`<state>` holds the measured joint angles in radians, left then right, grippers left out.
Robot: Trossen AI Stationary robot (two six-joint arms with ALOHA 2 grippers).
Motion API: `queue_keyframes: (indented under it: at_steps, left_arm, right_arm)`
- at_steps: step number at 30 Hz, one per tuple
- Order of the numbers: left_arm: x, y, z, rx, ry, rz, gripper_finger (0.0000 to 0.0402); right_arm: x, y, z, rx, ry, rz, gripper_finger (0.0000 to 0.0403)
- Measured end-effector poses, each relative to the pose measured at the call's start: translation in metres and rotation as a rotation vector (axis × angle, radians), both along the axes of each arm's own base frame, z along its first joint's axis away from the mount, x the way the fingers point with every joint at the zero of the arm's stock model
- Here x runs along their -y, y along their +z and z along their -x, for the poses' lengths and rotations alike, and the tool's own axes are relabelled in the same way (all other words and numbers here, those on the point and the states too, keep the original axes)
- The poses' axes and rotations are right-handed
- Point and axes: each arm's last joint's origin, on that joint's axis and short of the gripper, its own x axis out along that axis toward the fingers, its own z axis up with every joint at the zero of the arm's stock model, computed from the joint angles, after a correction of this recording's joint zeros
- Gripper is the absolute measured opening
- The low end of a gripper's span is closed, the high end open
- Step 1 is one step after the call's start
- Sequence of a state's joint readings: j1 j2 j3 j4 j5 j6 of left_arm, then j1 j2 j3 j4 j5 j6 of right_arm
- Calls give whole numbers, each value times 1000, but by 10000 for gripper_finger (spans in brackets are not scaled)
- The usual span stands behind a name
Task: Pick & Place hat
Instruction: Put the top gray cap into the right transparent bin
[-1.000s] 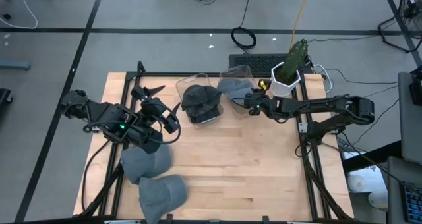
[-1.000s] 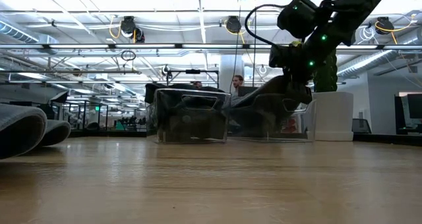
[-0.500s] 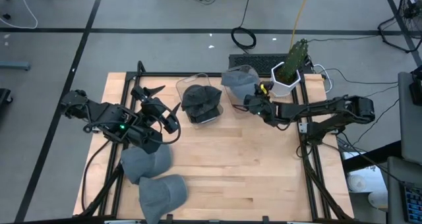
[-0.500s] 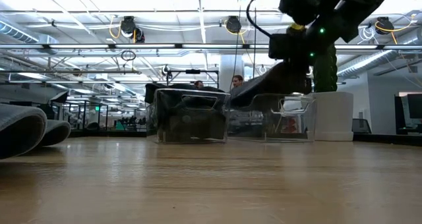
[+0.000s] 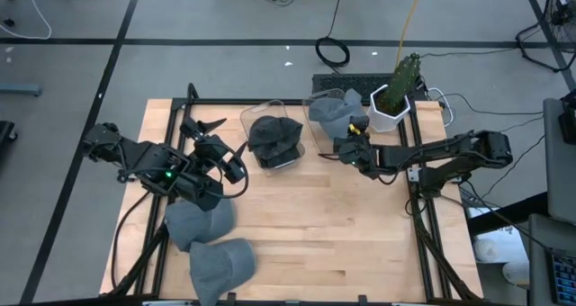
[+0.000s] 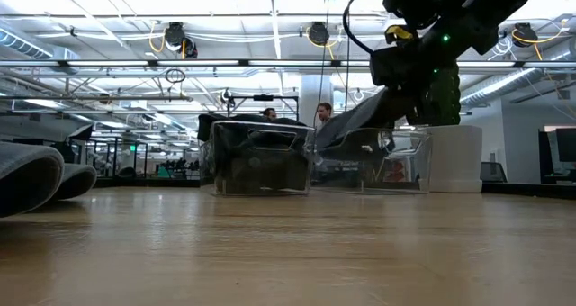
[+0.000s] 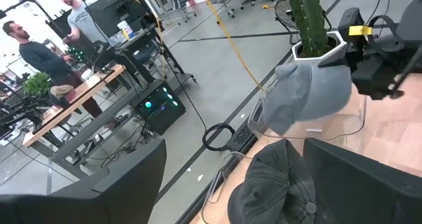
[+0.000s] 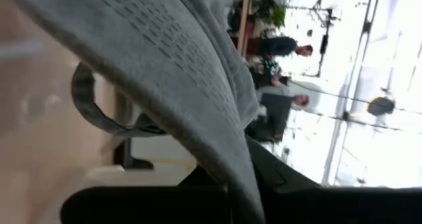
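Note:
A light grey hat [image 5: 330,110] hangs in the air over the right one of two clear bins [image 6: 373,166], with my right gripper [image 5: 346,137] shut on it. The left clear bin [image 5: 270,117] holds a dark grey hat [image 5: 274,137]. Two more grey hats [image 5: 200,220] [image 5: 221,261] lie on the table at its near left, one partly over the other. My left gripper [image 5: 205,128] stands open above the table's left part, with nothing between its fingers. My right gripper pinches the light grey hat's edge [image 7: 339,69] between its two fingers, on the side toward the table's right. The fingers come about level from the table's right side. The hat is lifted clear, tilted, and slopes down from the fingers over the bin [image 6: 346,126].
A cactus in a white pot [image 5: 392,99] stands at the far right, close behind my right gripper. The wooden table [image 5: 324,234] is bare in its middle and near right. People stand at desks beyond the far edge.
My right gripper has rolled its wrist and swung a little toward the table's right edge and up. The light grey hat has turned with it and risen from down at the right bin until it slopes above the bin's rim, farther toward the far edge.

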<state>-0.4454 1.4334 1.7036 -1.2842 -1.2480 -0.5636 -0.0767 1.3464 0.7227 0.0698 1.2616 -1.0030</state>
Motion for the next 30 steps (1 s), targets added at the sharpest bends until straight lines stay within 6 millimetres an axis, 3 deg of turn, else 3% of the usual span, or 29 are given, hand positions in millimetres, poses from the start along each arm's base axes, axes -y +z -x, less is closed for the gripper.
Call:
queue_keyframes:
  at_steps: [17,22,30]
  left_arm:
    - [0,0,0,18,9,6,365]
    - [0,0,0,21,10,7,365]
    - [-1,0,0,22,13,6,365]
  right_arm:
    - [-3,-15,2,119,104,-238,7]
    - [-3,-13,2,159,101,-246,45]
    - [-5,-13,3,243,76,-266,142]
